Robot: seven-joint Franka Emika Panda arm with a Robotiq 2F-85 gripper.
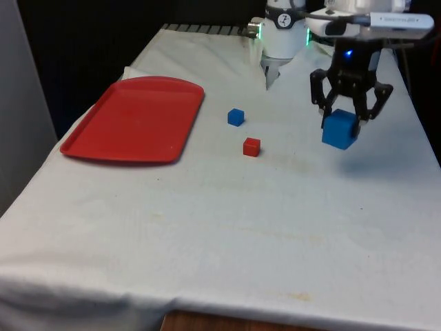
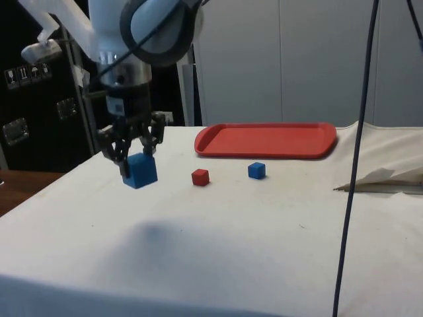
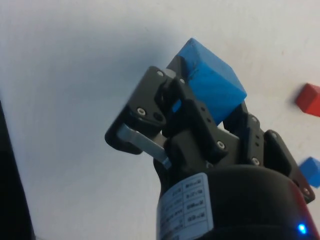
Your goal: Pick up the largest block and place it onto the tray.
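Gripper [image 1: 350, 109] fingers clamped on the large blue block [image 1: 340, 129], held clear above the white-clothed table [image 1: 227, 221] near the front view's right edge. Open cloth lies beneath it. Small red block [image 1: 251, 146] and small blue block [image 1: 236, 116] sit apart between it and the red tray [image 1: 134, 121], at the front view's left.
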